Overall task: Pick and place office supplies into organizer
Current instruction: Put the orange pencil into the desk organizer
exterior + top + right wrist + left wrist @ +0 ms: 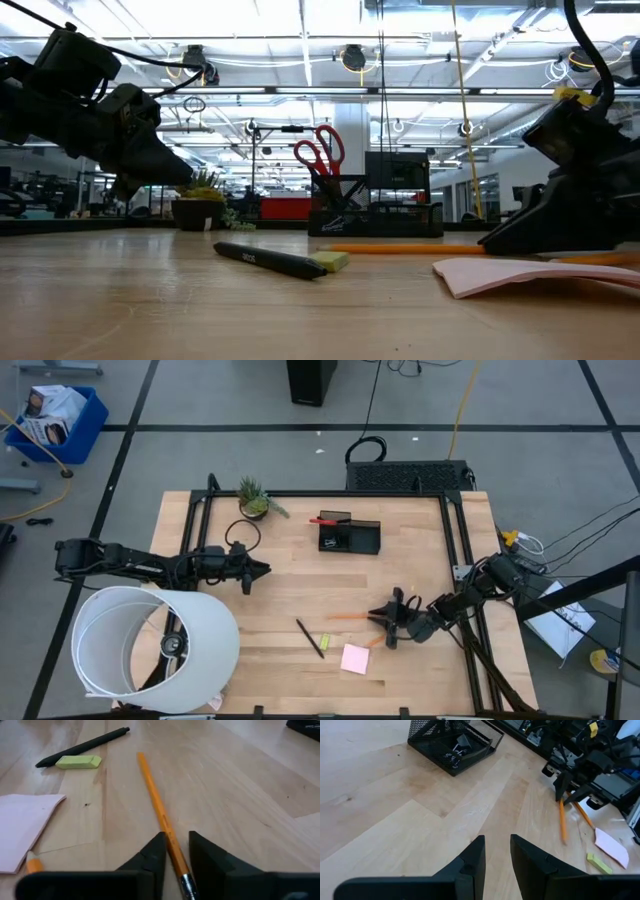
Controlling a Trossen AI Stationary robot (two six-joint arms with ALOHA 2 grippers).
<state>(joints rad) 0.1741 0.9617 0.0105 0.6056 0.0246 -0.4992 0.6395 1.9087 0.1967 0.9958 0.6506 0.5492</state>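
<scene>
High view: right gripper (392, 612) low over orange pencil (347, 618), organizer (349, 535) well apart; left gripper (255, 571) waits, fingers narrowly apart, empty. Right wrist view: fingers pinch the pencil near its metal end; lift level, avoiding pink sticky-note pad (20, 828).

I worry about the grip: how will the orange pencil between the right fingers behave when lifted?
The orange pencil looks stiff, so probably no bending. Held near its eraser end by the right gripper, it may tilt. Being slim, it might roll if dropped.
</scene>
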